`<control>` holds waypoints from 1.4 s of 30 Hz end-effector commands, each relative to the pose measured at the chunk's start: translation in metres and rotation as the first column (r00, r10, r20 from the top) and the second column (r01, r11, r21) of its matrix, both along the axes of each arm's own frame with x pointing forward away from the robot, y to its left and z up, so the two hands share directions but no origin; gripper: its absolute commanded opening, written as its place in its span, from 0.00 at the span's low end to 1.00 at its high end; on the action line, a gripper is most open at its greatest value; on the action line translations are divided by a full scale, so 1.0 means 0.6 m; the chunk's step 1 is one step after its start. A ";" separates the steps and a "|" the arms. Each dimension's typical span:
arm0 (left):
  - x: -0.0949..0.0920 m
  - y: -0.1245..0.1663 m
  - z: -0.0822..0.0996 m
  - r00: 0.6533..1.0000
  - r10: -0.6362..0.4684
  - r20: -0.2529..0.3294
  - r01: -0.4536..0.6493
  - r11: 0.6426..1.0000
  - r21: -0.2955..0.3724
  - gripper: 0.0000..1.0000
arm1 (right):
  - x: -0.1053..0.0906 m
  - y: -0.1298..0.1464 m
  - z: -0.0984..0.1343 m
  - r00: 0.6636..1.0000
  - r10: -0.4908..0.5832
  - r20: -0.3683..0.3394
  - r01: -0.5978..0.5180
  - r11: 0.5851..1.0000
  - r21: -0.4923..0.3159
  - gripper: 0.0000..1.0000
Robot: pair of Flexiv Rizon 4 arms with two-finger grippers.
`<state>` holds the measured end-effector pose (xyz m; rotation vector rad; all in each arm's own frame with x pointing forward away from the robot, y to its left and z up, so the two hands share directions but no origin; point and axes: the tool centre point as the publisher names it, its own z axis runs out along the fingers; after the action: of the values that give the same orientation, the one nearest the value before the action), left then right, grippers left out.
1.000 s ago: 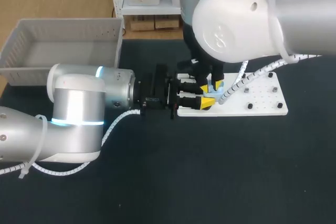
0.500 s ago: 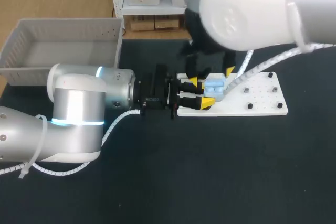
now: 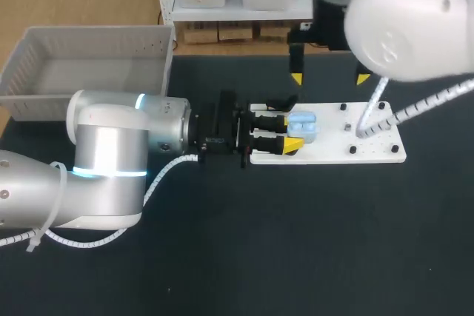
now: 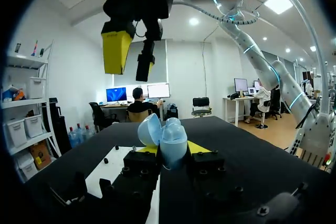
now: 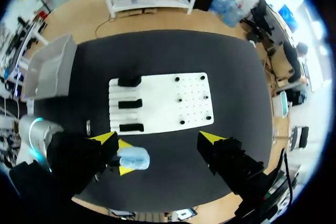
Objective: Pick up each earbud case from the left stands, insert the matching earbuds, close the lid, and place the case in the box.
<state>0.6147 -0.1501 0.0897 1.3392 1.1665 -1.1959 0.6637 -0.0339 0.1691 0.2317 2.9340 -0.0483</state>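
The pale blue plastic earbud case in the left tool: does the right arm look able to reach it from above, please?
Probably yes: the right tool hangs open above the pale blue plastic earbud case, with nothing between them; the left tool only clamps its sides.

The bench (image 3: 296, 242) has a plain black top. On it, a little right of the middle, lies a flat white board (image 3: 374, 155), with its long side running from left to right. Several small black studs (image 3: 352, 149) stand on the board's right half, apart from each other.
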 end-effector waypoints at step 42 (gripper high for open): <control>-0.003 0.000 -0.001 1.000 0.008 0.003 -0.008 1.000 -0.003 0.00 | -0.079 -0.025 -0.052 0.999 -0.024 0.036 0.025 1.000 -0.012 1.00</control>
<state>0.6144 -0.1502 0.0897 1.3392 1.1669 -1.1956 0.6312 -0.0399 0.1257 0.2220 2.9975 -0.1125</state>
